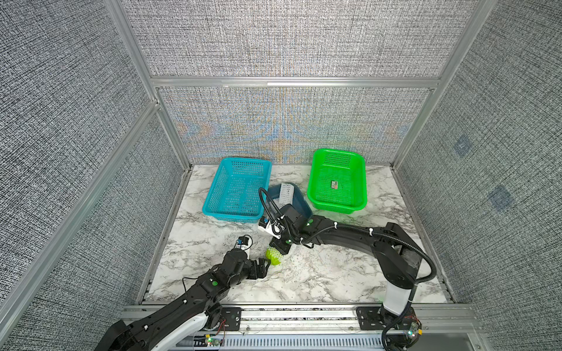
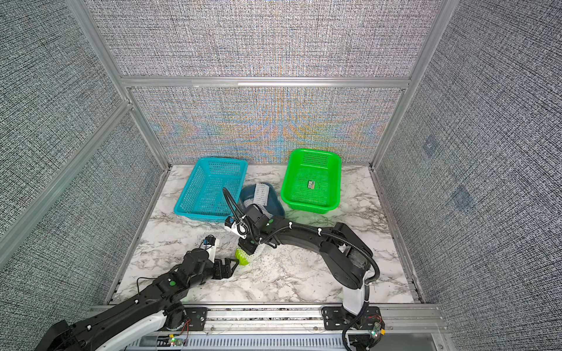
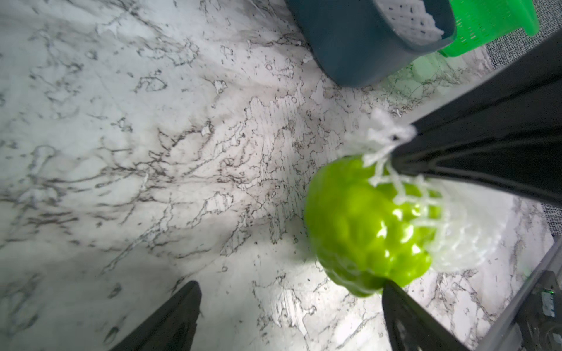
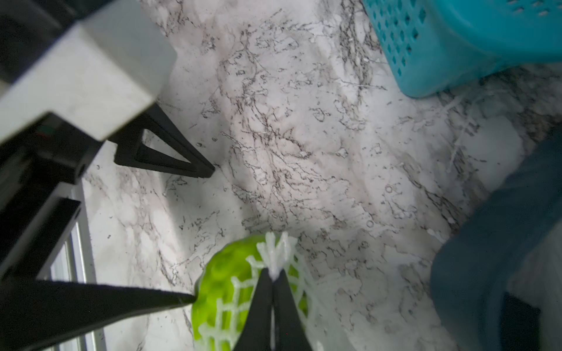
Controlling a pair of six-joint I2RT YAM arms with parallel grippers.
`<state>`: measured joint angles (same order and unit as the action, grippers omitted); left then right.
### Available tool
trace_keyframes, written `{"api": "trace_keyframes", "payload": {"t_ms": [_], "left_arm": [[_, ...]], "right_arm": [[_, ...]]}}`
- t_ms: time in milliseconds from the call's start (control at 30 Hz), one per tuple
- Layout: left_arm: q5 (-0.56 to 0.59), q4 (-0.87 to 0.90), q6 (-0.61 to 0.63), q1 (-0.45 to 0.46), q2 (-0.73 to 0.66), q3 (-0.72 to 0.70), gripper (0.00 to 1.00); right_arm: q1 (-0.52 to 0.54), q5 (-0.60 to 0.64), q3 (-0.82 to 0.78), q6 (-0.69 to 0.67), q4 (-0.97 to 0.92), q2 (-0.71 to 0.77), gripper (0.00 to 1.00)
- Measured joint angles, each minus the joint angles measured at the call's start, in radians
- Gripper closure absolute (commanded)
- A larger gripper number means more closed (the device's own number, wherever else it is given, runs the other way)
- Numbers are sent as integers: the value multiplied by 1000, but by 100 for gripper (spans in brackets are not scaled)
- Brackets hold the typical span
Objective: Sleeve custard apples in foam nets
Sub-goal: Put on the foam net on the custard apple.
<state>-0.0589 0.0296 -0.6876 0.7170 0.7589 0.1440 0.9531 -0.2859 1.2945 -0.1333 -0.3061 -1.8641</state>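
A glossy, bumpy yellow-green custard apple (image 1: pixel 273 257) (image 2: pixel 242 257) (image 3: pixel 365 225) (image 4: pixel 225 288) lies on the marble table, near the middle front. A white foam net (image 3: pixel 450 231) (image 4: pixel 275 252) covers its far half. My right gripper (image 1: pixel 281 247) (image 4: pixel 275 273) is shut on the rim of that net, above the fruit. My left gripper (image 1: pixel 265 266) (image 3: pixel 290 284) stands open beside the fruit, and one of its fingertips (image 3: pixel 395 297) touches the bare side. More foam nets (image 1: pixel 286 191) (image 2: pixel 262 193) stand in a dark blue tub.
The dark blue tub (image 1: pixel 301 200) sits behind the right wrist. A turquoise basket (image 1: pixel 231 212) is at the back left. A green basket (image 1: pixel 334 205) at the back right holds a small label (image 1: pixel 334 184). Grey panel walls enclose the table.
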Motion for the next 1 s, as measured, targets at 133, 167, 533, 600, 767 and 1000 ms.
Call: {"api": "trace_keyframes", "payload": {"t_ms": [133, 167, 533, 600, 767, 1000], "left_arm": [[-10, -6, 8, -3, 23, 5, 6], [-16, -7, 7, -5, 27, 6, 6], [-15, 43, 2, -9, 12, 31, 7], [18, 49, -3, -13, -43, 35, 7], [57, 51, -21, -14, -174, 23, 18], [7, -36, -74, -19, -151, -40, 28]], "right_arm": [[1, -33, -24, -3, 45, 0, 100], [1, -38, -29, -3, 56, 1, 100], [6, -50, -83, 24, 135, 18, 100], [6, -60, -80, 31, 134, 17, 100], [6, -78, -72, 35, 134, 6, 100], [7, -81, -85, 46, 133, 21, 100]]}}
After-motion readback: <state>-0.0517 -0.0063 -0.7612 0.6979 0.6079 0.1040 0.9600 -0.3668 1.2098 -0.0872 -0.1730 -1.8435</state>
